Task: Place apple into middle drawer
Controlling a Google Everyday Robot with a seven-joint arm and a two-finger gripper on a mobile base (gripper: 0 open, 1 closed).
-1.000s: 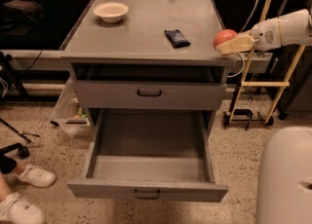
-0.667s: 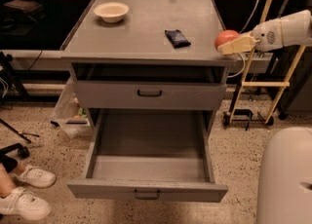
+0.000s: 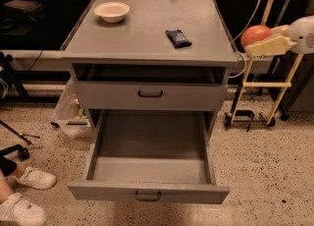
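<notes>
Camera view showed me the grey desk [image 3: 147, 28], a boxy cabinet with a smooth matte top. Its middle drawer [image 3: 147, 190] stood pulled far out, a wide shallow tray with its flat grey floor in full sight. The upper drawer [image 3: 186, 96] sat closed, a dark loop handle on its front. My end effector [image 3: 258, 42] hung just past the desk's right edge, a little above the top. A round cream bowl [image 3: 112, 11] sat at the back left. The apple [image 3: 254, 33], round, glossy and red-orange, was pinched by the cream fingers [image 3: 270, 48], well apart from the drawer. A flat dark blue packet [image 3: 178, 38] lay right of centre.
</notes>
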